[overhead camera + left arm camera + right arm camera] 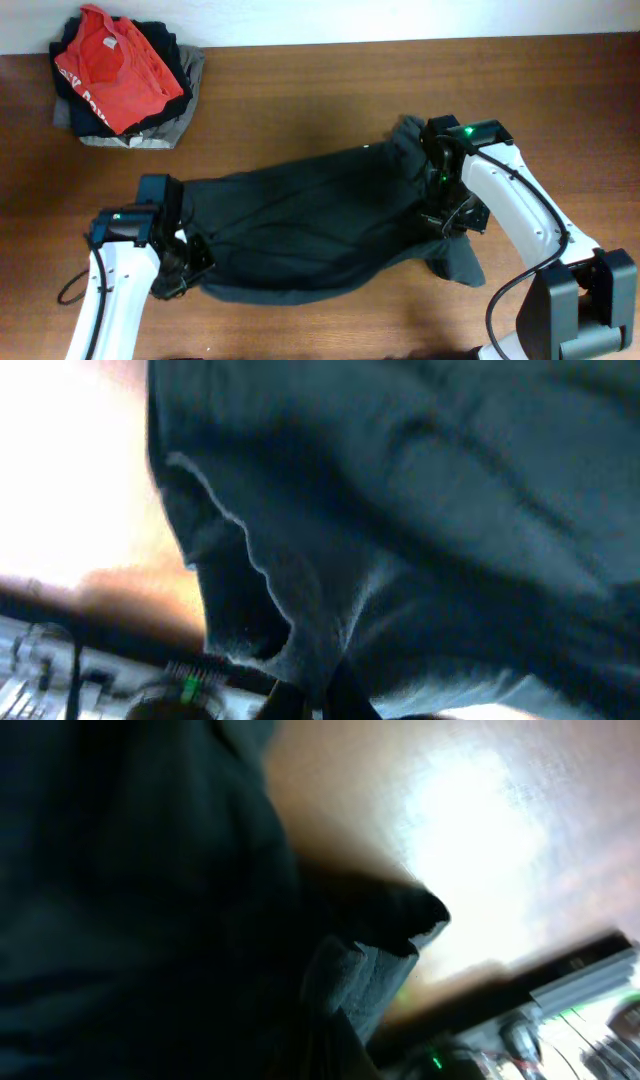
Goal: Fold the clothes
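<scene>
The dark charcoal-navy clothes [310, 225] lie stretched across the middle of the wooden table, held up at both ends. My left gripper [192, 255] is shut on its left edge, with fabric pinched between the fingers in the left wrist view [325, 695]. My right gripper [440, 205] is shut on the right edge, where a folded hem shows in the right wrist view [350, 990]. A loose corner of the garment hangs down on the table at the right [460, 265]. The garment fills only part of both wrist views [420, 510] [130, 890].
A pile of folded clothes with a red T-shirt [115, 65] on top sits at the back left corner over a grey garment [185, 110]. The right arm's base [580, 300] stands at the front right. Wooden table [330, 80] surrounds the garment.
</scene>
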You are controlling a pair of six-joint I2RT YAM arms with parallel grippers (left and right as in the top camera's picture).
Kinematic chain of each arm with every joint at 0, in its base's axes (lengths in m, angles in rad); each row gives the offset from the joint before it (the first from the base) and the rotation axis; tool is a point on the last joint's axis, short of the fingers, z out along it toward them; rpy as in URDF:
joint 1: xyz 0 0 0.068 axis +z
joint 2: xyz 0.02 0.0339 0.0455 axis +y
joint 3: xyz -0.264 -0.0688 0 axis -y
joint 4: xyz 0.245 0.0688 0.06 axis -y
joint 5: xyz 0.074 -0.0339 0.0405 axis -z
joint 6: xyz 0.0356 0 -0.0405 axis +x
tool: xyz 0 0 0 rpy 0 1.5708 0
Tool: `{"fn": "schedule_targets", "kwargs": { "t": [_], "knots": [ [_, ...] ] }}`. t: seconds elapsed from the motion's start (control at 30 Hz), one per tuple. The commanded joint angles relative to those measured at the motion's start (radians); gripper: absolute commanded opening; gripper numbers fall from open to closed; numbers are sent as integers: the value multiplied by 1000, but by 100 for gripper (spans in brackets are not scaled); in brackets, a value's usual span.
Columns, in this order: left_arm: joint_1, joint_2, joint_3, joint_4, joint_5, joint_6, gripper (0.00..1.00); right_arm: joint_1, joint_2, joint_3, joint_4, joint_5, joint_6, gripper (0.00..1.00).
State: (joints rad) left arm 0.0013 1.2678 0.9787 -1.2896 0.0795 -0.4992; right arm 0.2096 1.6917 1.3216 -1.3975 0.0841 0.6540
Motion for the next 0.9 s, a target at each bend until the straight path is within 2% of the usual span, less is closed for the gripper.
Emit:
{"fn": "schedule_targets", "kwargs": {
  "t": [0.0, 0.1, 0.2, 0.4, 0.7, 0.87],
  "knots": [
    [2, -4, 1, 48, 3, -36, 2, -25, -3, -2, 35, 6, 8, 4],
    [2, -4, 1, 96, -21, -45, 2, -61, -3, -2, 91, 6, 8, 4],
    [2, -4, 1, 116, -111, -103, 2, -91, -3, -2, 158, 6, 5, 4],
    [2, -4, 1, 123, -237, -190, 2, -120, -2, -3, 300, 6, -83, 4],
    [2, -4, 0, 132, -300, -217, 2, -118, 3, -4, 384, -1, -162, 4],
    [2, -4, 0, 143, -320, -249, 2, -118, 34, -8, 416, -127, -233, 4]
  ]
}}
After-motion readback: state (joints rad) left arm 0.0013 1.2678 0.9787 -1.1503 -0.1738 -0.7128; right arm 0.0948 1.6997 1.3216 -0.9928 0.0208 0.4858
